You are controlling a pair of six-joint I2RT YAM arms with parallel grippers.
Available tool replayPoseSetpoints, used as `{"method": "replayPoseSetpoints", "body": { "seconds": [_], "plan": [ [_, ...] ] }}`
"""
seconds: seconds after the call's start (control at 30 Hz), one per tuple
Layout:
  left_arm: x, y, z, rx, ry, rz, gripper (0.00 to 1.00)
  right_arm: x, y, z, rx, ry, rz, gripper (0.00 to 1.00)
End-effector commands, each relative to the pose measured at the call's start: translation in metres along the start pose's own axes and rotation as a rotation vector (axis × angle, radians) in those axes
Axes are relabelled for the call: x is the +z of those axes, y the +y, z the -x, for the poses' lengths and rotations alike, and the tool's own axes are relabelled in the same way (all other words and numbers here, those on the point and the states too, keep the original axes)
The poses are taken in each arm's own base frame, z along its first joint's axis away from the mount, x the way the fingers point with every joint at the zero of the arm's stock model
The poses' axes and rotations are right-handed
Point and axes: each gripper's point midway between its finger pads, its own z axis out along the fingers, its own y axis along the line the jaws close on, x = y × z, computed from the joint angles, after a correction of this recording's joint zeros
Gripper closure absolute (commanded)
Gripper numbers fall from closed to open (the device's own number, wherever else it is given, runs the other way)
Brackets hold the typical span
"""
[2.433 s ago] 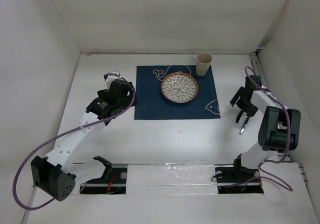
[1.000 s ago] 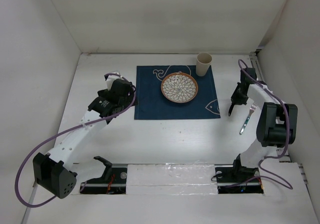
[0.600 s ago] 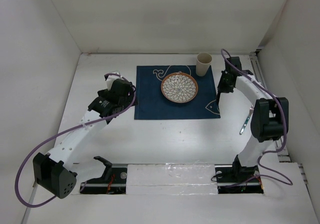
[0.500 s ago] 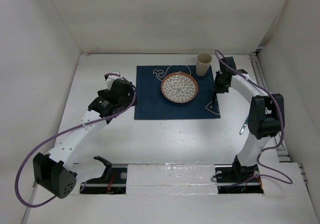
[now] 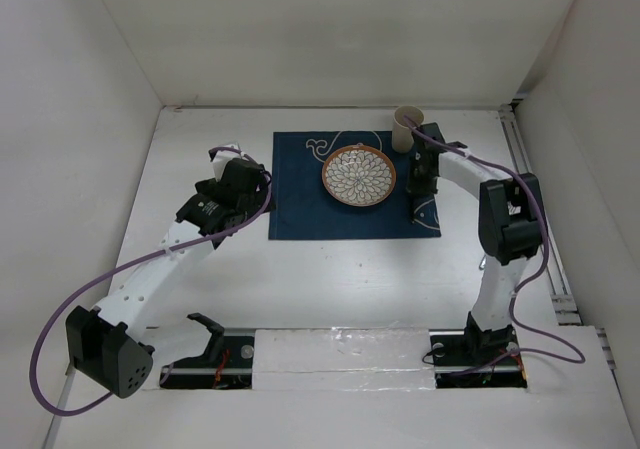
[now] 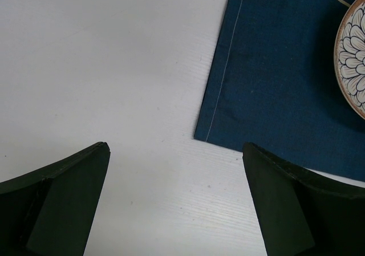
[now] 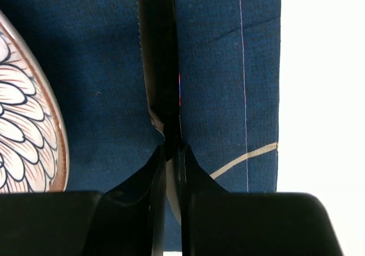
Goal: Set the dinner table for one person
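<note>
My right gripper is shut on a knife, which shows edge-on with its serrated side toward the plate. It hangs over the right strip of the navy placemat, just right of the patterned plate. The placemat lies on the white dinner table. My left gripper is open and holds nothing, above bare table by the placemat's near-left corner.
A beige cup stands at the placemat's far-right corner, close behind my right wrist. A fork lies on the table at the right, mostly hidden by the right arm. White walls close in three sides.
My right arm has swung left from the table's right side to over the placemat beside the plate, carrying the knife. The fork stayed on the table. The left arm has not moved.
</note>
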Motion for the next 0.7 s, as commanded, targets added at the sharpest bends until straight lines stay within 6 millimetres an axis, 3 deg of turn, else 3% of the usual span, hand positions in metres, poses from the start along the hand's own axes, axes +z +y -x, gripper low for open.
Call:
{"method": "replayPoseSetpoints", "body": {
  "seconds": [0.0, 0.1, 0.13, 0.2, 0.27, 0.4, 0.53, 0.57, 0.63, 0.67],
  "plan": [
    [-0.001, 0.002, 0.002, 0.002, -0.013, 0.007, 0.00, -0.007, 0.014, 0.022, -0.014, -0.063, 0.032, 1.00],
    [-0.001, 0.002, 0.002, 0.002, -0.013, 0.007, 0.00, -0.007, 0.016, 0.021, -0.013, -0.066, 0.026, 0.90],
    [-0.001, 0.002, 0.002, 0.002, -0.013, 0.007, 0.00, -0.009, 0.016, 0.025, -0.011, -0.078, 0.019, 0.75],
    [-0.001, 0.002, 0.002, 0.002, -0.013, 0.007, 0.00, -0.009, 0.014, 0.023, -0.001, -0.072, 0.007, 0.64],
    [-0.001, 0.002, 0.002, 0.002, -0.013, 0.007, 0.00, -0.023, 0.020, 0.030, 0.003, -0.105, 0.026, 0.51],
    [-0.001, 0.001, 0.001, 0.002, -0.008, -0.001, 0.00, -0.053, 0.021, 0.043, 0.034, -0.193, 0.054, 0.44],
    [-0.006, 0.001, 0.005, -0.009, -0.024, -0.012, 0.00, -0.079, -0.018, 0.047, 0.119, -0.271, -0.018, 0.43],
    [-0.009, 0.002, 0.007, -0.015, -0.033, -0.018, 0.00, -0.082, -0.044, 0.040, 0.177, -0.265, -0.063, 0.43],
    [-0.010, 0.007, 0.012, -0.029, -0.059, 0.006, 0.00, -0.083, -0.075, 0.030, 0.274, -0.256, -0.111, 0.43],
    [-0.010, 0.010, 0.012, -0.047, -0.060, 0.024, 0.00, -0.084, -0.105, 0.027, 0.353, -0.256, -0.150, 0.43]
  ]
}}
